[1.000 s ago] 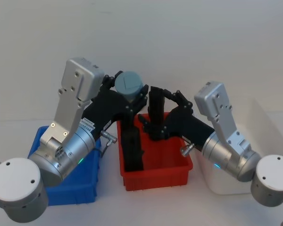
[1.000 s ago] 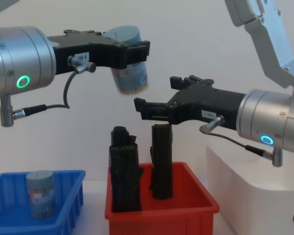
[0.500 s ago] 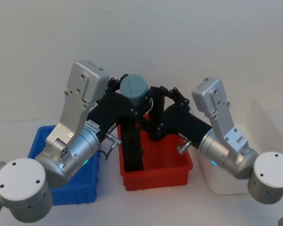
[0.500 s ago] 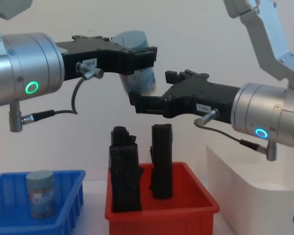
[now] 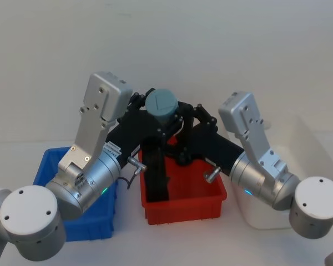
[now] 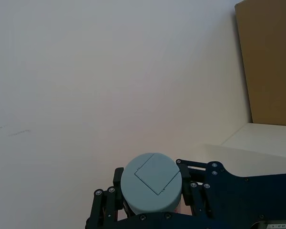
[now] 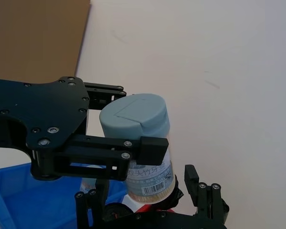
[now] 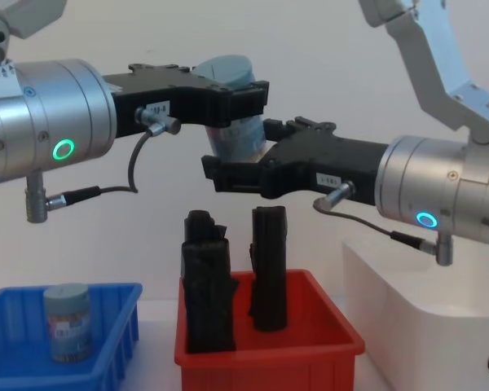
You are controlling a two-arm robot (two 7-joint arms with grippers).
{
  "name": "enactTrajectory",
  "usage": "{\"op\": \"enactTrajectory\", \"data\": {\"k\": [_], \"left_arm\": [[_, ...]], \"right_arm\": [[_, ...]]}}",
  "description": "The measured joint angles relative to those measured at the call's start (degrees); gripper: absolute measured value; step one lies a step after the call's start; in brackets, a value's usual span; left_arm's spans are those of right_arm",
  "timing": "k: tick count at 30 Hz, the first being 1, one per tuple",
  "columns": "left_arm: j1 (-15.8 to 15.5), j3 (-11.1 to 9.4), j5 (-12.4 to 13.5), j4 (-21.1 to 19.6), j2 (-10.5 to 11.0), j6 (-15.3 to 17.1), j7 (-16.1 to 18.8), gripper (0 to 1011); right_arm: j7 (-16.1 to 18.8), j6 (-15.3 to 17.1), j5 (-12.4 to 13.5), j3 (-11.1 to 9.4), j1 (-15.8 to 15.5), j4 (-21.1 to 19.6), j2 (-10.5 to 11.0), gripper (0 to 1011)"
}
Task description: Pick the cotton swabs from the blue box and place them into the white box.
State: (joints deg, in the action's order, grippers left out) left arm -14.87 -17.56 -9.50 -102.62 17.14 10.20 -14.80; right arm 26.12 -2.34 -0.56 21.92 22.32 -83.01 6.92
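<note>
Midair, above a red bin (image 8: 269, 346) holding two black upright rolls (image 8: 208, 281), a handover between two robot arms is under way. The left gripper (image 8: 232, 94) is clamped on a tub of cotton swabs (image 8: 235, 134), its dark fingers pinching the tub just below the grey-blue lid (image 5: 162, 103), so the labelled lower half hangs free beneath them. That free half seems to be what the right gripper (image 8: 240, 167) is meant to take: it has reached in from the opposite side, directly under the left gripper, with its fingers spread on either side of the tub's lower part. In the right wrist view one right finger (image 7: 200, 191) stands just beside the tub's base, not yet pressed on it.

A second tub (image 8: 67, 320) sits upright in the blue box (image 8: 16, 358), down below the left arm. The white box (image 8: 424, 318) stands beneath the right arm, on its outer side and well apart from the held tub. Passing the tub across probably spares the left arm a long reach over the red bin.
</note>
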Motion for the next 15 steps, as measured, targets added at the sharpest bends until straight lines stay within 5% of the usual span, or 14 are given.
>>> {"op": "enactTrajectory", "data": {"k": [15], "left_arm": [[0.2, 0.1, -0.4, 0.0, 0.0, 0.2, 0.0, 683]], "right_arm": [[-1.6, -0.7, -1.6, 0.7, 0.5, 0.8, -0.6, 1001]]}}
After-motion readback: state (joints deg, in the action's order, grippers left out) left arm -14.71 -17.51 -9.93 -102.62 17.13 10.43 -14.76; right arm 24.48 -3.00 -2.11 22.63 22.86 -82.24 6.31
